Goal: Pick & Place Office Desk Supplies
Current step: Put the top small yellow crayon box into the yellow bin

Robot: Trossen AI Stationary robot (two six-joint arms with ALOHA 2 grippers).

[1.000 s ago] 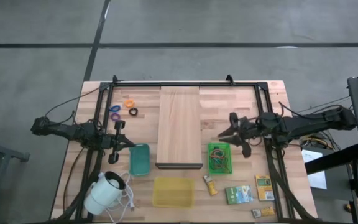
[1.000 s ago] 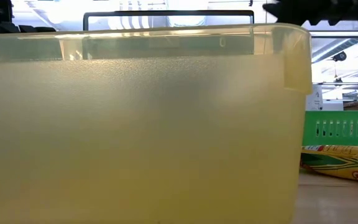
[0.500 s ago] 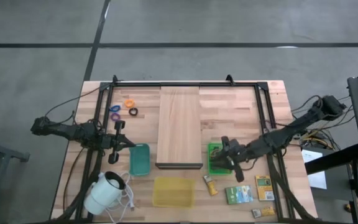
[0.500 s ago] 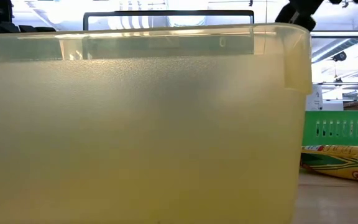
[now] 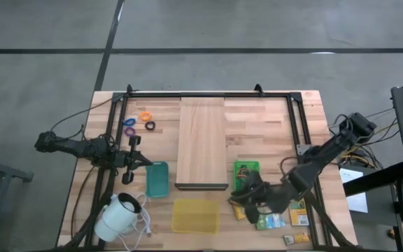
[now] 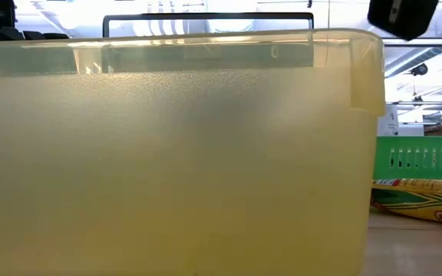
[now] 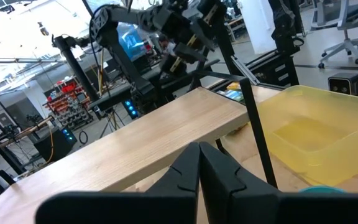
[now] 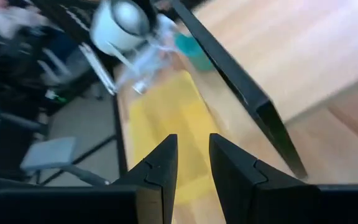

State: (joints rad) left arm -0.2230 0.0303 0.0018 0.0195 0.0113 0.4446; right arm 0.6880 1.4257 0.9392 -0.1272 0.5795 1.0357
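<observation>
My right gripper (image 5: 242,197) (image 8: 193,155) hangs open just on the near side of the green bin (image 5: 246,170), which holds rubber bands. It is above a small yellow-green packet (image 5: 238,209); nothing shows between its fingers. More packets (image 5: 269,220) (image 5: 297,210) lie flat to its right. Orange (image 5: 145,116), purple (image 5: 129,123) and black (image 5: 150,126) rings lie on the table at the far left. My left gripper (image 5: 145,161) (image 7: 199,163) waits shut and level at the table's left, beside the teal bin (image 5: 157,178).
A long pale wooden board (image 5: 202,143) lies along the table's middle. A yellow bin (image 5: 195,215) (image 6: 175,153) stands at the near edge and fills the low view. A white round corded device (image 5: 121,215) sits at the near left corner. A black frame (image 5: 208,94) runs around the table.
My right gripper has swung from beside the board's right edge toward the table's near edge, passing over the green bin to the packets, and has rolled and tipped on the way. Its finger gap looks unchanged.
</observation>
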